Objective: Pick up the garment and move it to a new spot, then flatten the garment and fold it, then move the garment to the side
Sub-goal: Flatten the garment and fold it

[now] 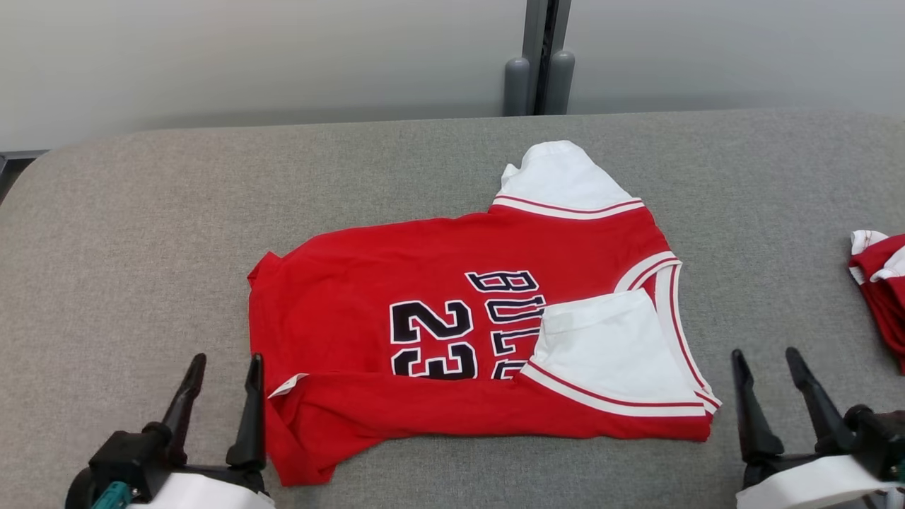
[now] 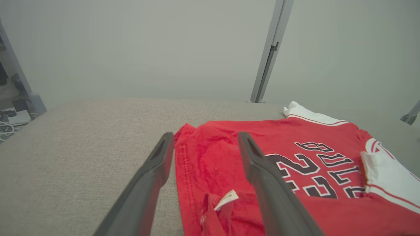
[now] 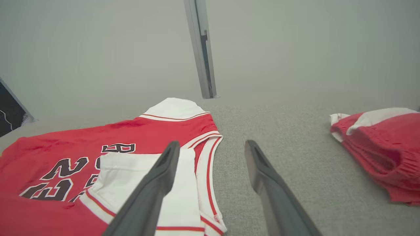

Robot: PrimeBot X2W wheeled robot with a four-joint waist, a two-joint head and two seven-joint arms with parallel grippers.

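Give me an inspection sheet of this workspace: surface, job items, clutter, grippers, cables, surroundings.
Surface: grey fabric-covered table, flat.
Job's things: red jersey with white sleeves and number 23, partly folded, near edge and one sleeve turned over.
Clutter: bundled red-and-white garment at the right edge, apart from the jersey.
Grippers: left gripper open by the jersey's hem; right gripper open beside its collar end; both empty.
Cables: pale wires past the table's left end.
Surroundings: pale grey wall, grey upright post.

The jersey [image 1: 339,304] lies mid-frame on the padded surface [image 1: 141,233]; another garment [image 1: 880,283] sits at the right edge, well apart.
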